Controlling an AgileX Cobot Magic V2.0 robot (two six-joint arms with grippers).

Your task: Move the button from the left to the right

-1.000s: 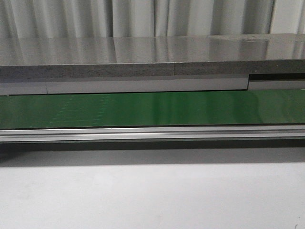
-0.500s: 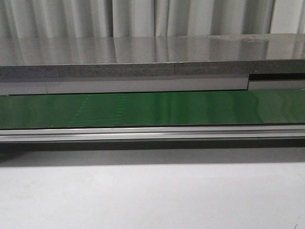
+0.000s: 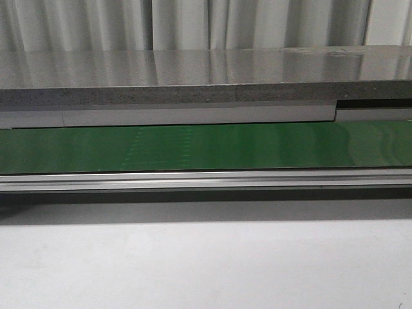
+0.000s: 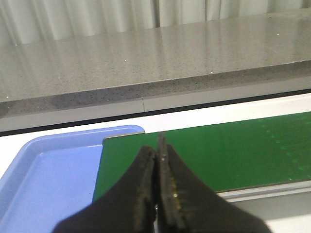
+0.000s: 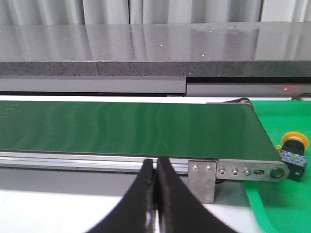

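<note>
Button already resting in the green tray at the right end of the belt

Button (image 5: 293, 151), yellow cap on a black body, lies in the green tray (image 5: 282, 204) just past the green conveyor belt (image 3: 206, 147) roller, so the transfer looks finished or nearly so. Left gripper (image 4: 158, 160) and right gripper (image 5: 156, 170) both have their jaws pressed together, holding nothing. The blue tray (image 4: 43, 179) by the belt's left end shows no button. Best practice now: keep both arms clear of the belt.

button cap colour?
Yellow; the button shows only in the right wrist view, lying in the green tray.
</note>
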